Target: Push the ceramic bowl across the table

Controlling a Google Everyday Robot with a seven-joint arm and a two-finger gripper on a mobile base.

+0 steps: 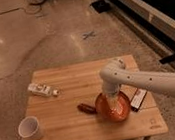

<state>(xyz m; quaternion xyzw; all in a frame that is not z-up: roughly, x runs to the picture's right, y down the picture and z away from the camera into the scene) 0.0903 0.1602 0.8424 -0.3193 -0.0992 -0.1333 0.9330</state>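
The orange-red ceramic bowl sits on the light wooden table, right of centre and near the front edge. My white arm reaches in from the right and bends down over the bowl. My gripper points down at the bowl's far rim, at or just inside it. The wrist hides the bowl's back part.
A white cup stands at the front left corner. A white tube lies at the left. A dark red object lies against the bowl's left side, and a dark flat packet lies to its right. A speckled floor surrounds the table.
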